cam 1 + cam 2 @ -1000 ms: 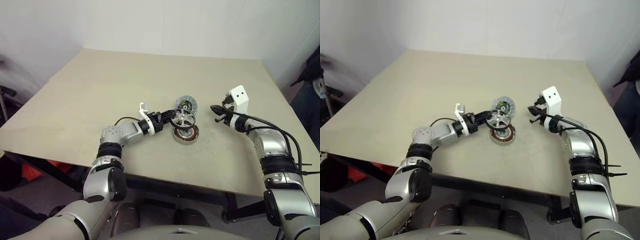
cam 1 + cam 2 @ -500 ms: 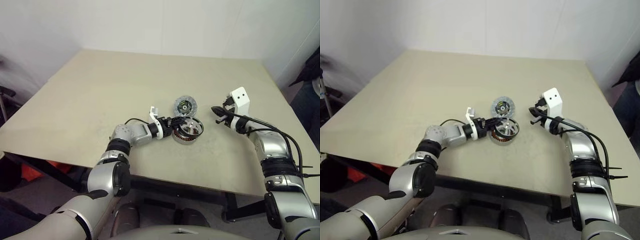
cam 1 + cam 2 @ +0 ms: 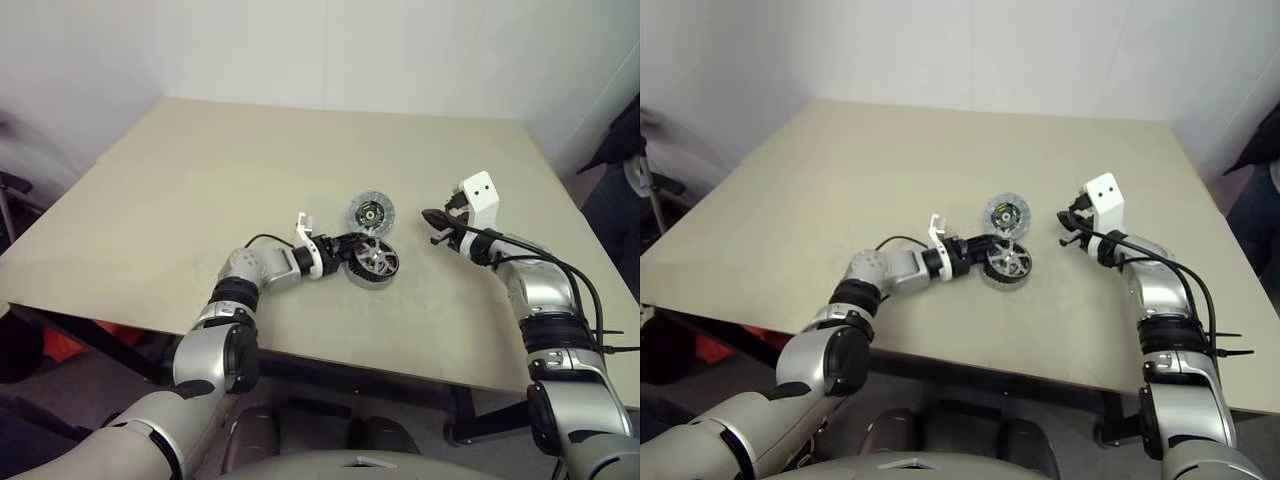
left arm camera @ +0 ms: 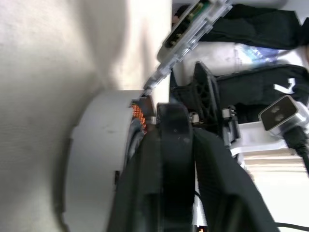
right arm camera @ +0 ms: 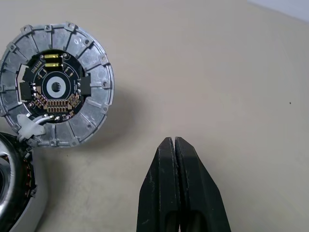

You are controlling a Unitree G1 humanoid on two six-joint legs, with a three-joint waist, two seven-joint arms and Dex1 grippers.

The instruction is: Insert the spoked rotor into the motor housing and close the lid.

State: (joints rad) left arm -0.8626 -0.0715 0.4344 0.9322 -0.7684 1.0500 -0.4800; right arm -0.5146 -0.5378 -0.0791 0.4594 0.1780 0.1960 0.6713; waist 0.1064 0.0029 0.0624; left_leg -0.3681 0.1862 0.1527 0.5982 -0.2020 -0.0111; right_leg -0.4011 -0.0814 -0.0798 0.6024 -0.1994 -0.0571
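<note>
revealing copper windings, the left wrist view shows left jaws straddling the spoked rotor (image 3: 375, 259) rim; right jaws closed.

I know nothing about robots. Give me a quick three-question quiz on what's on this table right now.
1. True or false: the lid already covers the housing.
2. Which rests on the housing: A the lid, B the rotor?
3. Fill in: the right gripper has its jaws ____ and holds nothing.
Key: 1 false, it stands tilted open beside the housing; 2 B; 3 shut.
</note>
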